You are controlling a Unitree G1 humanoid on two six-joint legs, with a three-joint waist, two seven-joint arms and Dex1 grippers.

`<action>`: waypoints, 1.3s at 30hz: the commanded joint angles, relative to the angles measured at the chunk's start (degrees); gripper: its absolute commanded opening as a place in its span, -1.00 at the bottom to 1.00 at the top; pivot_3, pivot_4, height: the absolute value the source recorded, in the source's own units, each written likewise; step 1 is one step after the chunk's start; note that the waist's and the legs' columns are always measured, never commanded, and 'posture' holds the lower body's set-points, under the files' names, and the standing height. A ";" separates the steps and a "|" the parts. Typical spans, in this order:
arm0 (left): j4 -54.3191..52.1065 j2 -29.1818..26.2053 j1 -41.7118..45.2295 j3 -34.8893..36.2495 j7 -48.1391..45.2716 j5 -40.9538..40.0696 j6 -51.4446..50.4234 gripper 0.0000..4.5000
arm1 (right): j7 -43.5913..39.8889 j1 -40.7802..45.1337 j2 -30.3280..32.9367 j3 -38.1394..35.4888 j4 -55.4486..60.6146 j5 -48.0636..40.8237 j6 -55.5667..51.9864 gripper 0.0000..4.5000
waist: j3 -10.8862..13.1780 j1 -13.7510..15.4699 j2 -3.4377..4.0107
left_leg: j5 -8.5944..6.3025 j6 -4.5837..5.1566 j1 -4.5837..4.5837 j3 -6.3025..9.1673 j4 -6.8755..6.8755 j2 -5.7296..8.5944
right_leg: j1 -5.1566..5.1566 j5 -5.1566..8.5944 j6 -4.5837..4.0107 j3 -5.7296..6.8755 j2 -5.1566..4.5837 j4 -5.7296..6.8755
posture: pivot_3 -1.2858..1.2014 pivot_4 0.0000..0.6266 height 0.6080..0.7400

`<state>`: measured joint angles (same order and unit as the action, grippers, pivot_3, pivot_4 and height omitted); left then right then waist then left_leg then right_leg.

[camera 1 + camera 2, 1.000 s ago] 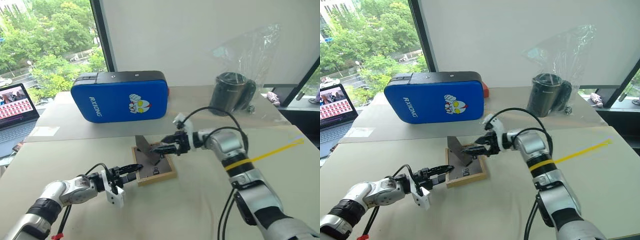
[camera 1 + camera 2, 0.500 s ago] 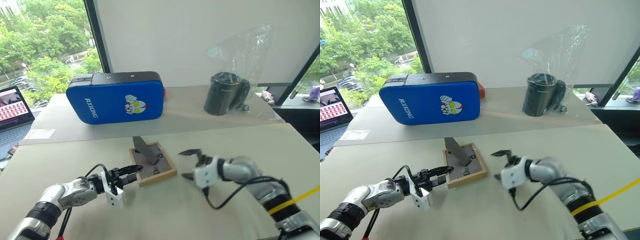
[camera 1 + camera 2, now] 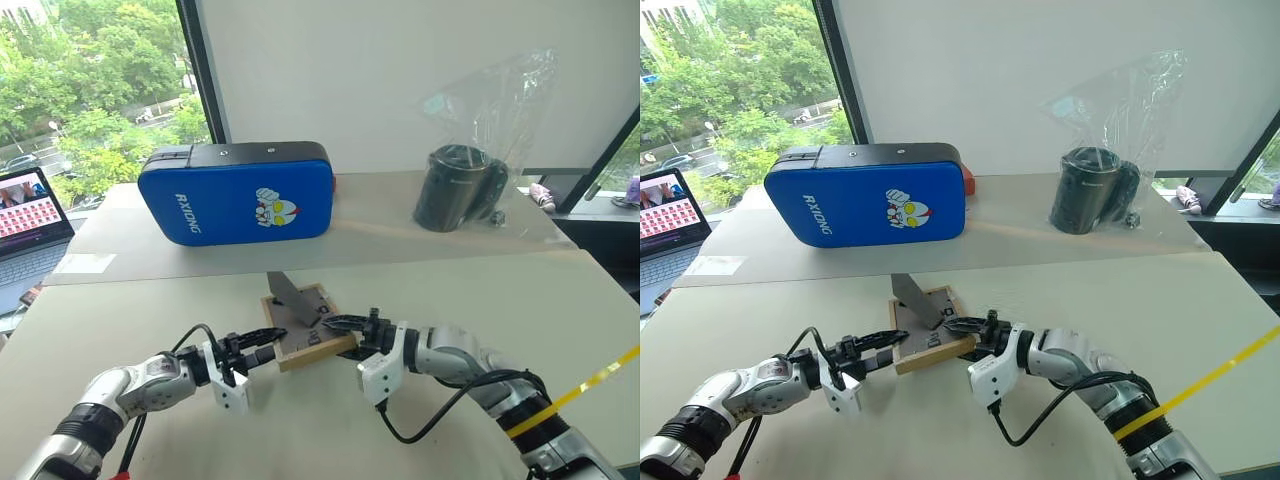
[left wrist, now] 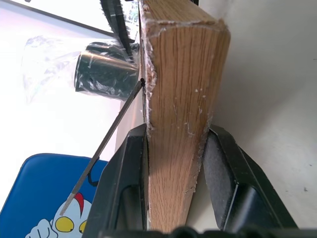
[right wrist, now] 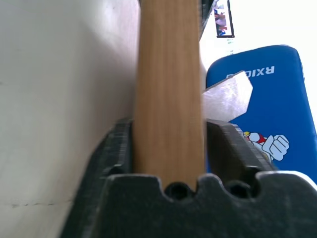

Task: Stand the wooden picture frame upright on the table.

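Note:
The wooden picture frame [image 3: 312,336] is held back side up just above the beige table [image 3: 450,290], its grey stand [image 3: 290,296] folded out and sticking up. My left gripper [image 3: 270,345] is shut on the frame's near left corner; the left wrist view shows the wood edge [image 4: 178,99] clamped between both pads [image 4: 126,178]. From the other side, my right gripper [image 3: 340,336] is shut on the frame's near right edge. In the right wrist view the wood [image 5: 168,89] fills the gap between the fingers [image 5: 223,148]. The picture side is hidden.
A large blue padded case [image 3: 235,192] stands behind the frame. A black cylinder in a clear plastic bag [image 3: 455,188] sits at the back right. An open laptop [image 3: 30,215] is at the far left. Yellow tape [image 3: 590,385] crosses the right side.
My right gripper left the stand, drew back with its jaws open, rolled over and closed on the frame's right edge. The left gripper kept its hold.

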<state>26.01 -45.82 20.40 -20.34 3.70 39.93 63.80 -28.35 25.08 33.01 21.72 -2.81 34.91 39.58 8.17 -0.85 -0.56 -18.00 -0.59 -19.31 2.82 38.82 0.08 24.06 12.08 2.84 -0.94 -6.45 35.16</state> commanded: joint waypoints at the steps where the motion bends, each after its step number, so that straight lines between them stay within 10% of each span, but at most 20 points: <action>1: 0.73 -0.21 -1.22 -1.44 -3.16 0.73 -0.10 -0.51 | 0.51 1.27 -0.13 -1.85 2.60 -2.39 -0.75 -0.44 | 0.01 -0.02 -0.01 | 0.00 0.00 -0.01 0.01 0.00 0.00 | 0.00 0.00 0.00 0.00 0.01 -0.01 | 0.03 -0.52 1.00; 4: 0.56 0.32 -2.01 -0.39 -5.35 -5.29 -1.41 -0.51 | -2.22 2.35 -0.11 -3.15 5.47 -6.42 -3.80 -0.44 | 0.01 -0.03 -0.01 | 0.00 0.00 -0.02 0.01 0.00 0.00 | 0.01 0.00 0.00 0.00 0.00 -0.01 | 0.03 -0.52 1.00; 11: -9.57 0.38 -8.58 6.61 -10.99 -23.94 -10.08 0.62 | -12.44 7.92 2.57 -9.01 10.82 -19.34 -17.70 -0.44 | 0.14 -0.10 -0.09 | 0.00 0.01 -0.13 0.03 0.02 -0.02 | 0.12 0.00 -0.01 0.00 0.00 0.02 | 0.03 -0.52 1.00; 24: -31.75 5.88 -27.34 14.73 -17.81 -32.37 -28.80 0.62 | -37.95 36.22 11.00 -16.98 10.75 -62.25 -106.37 -0.44 | 0.47 0.25 0.26 | -0.10 0.17 -0.54 0.15 0.06 -0.05 | 0.29 -0.02 -0.02 0.13 -0.03 -0.04 | 0.03 -0.52 1.00; 36: -32.68 9.30 -27.23 16.06 -20.89 -31.02 -28.88 0.62 | -40.52 35.50 11.00 -3.71 -1.84 -61.64 -107.91 -0.44 | 0.47 0.02 0.28 | -0.12 0.21 -0.76 0.22 0.08 -0.04 | 0.39 -0.03 -0.01 0.23 -0.03 -0.02 | 0.03 -0.52 1.00; 39: -32.77 10.03 -27.25 16.12 -21.15 -30.49 -28.77 0.63 | -41.10 35.63 10.45 -2.49 -3.07 -61.06 -106.72 0.12 | 0.47 -0.19 0.27 | -0.12 0.20 -0.77 0.23 0.09 -0.04 | 0.42 -0.03 -0.01 0.23 -0.02 0.01 | 0.03 -0.52 1.00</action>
<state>-4.89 -36.01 -6.88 -5.45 -17.36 9.18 34.50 -68.69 60.16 43.79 19.09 -5.75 -26.46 -68.48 8.64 -1.05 -0.29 -18.12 -0.40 -20.09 3.03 38.92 0.05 24.48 12.04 2.83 -0.71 -6.48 35.17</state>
